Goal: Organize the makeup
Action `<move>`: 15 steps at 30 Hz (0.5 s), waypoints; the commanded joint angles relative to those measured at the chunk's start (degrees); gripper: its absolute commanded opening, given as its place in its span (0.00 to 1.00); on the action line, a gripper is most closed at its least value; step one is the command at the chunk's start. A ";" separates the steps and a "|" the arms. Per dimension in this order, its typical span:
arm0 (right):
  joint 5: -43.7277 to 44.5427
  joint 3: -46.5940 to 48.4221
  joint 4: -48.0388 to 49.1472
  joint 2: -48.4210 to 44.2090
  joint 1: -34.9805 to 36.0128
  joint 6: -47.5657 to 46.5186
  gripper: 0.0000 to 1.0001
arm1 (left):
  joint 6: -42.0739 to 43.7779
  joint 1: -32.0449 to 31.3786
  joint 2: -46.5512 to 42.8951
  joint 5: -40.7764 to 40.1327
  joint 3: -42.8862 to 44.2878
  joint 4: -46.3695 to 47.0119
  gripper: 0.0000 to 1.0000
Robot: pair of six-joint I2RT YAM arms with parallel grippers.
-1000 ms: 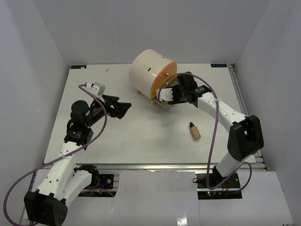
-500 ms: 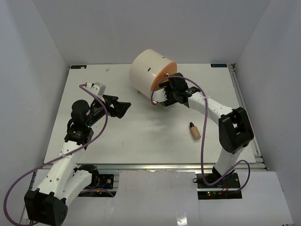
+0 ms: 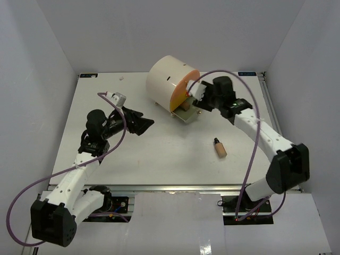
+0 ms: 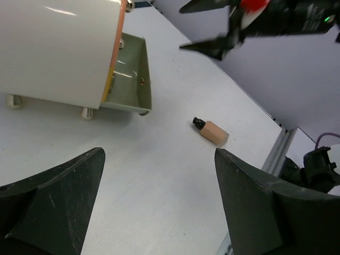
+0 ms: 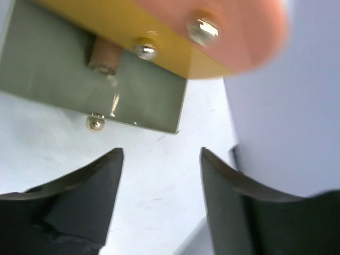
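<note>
1. Left jaws gape wide and right jaws are part open, both holding nothing.
2. A tan cylindrical bottle [image 3: 219, 148] with a black cap lies sideways on the matte white desk [image 3: 143, 154].
3. The smooth cream round box [image 3: 164, 82] has its grey drawer [image 4: 144, 79] open, with a tan cylinder [image 5: 105, 56] inside.
4. Plain white walls enclose the desk.

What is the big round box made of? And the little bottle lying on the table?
The round box looks like smooth plastic or coated card; its cream side has a soft shine. The little bottle could be plastic or glass, tan with a matte black cap; too small to tell.
</note>
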 commanded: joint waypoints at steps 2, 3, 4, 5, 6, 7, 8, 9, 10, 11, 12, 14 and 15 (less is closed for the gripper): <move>-27.11 -10.31 -6.23 -8.45 -18.39 35.28 0.65 | -2.73 -12.77 6.20 -2.78 2.83 -1.47 0.89; -30.82 -12.36 -6.81 -9.04 -21.71 37.01 0.67 | -3.28 -16.28 7.83 -5.19 3.80 -2.54 0.87; -33.91 -15.43 -6.17 -9.60 -25.63 39.24 0.69 | -4.53 -19.05 9.14 -9.51 4.46 -2.83 0.83; -37.18 -18.30 -5.48 -10.10 -29.28 41.20 0.70 | -5.93 -21.92 10.66 -13.69 5.26 -3.18 0.80; -41.20 -20.33 -4.53 -10.34 -31.85 41.99 0.73 | -7.93 -25.23 13.01 -17.31 6.61 -3.77 0.74; -43.10 -20.94 -4.67 -10.53 -33.98 42.10 0.75 | -9.52 -29.49 15.20 -20.38 8.12 -4.56 0.69; -43.70 -20.66 -5.08 -10.98 -36.03 41.99 0.76 | -11.55 -32.49 18.52 -23.26 10.70 -5.61 0.64; -44.12 -20.24 -5.41 -11.54 -38.14 41.90 0.77 | -13.84 -34.80 22.35 -26.16 13.68 -6.73 0.60; -44.61 -20.45 -5.35 -12.75 -40.07 42.04 0.78 | -15.60 -37.05 25.53 -29.50 16.55 -9.02 0.59; -45.08 -20.80 -5.21 -14.07 -41.87 42.23 0.78 | -17.27 -39.29 28.63 -32.94 19.47 -11.58 0.58; -45.26 -21.22 -5.27 -15.15 -42.36 42.23 0.79 | -19.30 -41.57 32.57 -36.53 23.52 -14.63 0.60; -44.93 -21.73 -4.88 -16.76 -43.05 42.30 0.79 | -23.30 -44.50 41.48 -42.07 30.21 -19.46 0.65; -44.67 -22.08 -4.67 -17.83 -43.53 42.27 0.79 | -24.77 -45.35 45.09 -43.50 35.24 -22.74 0.67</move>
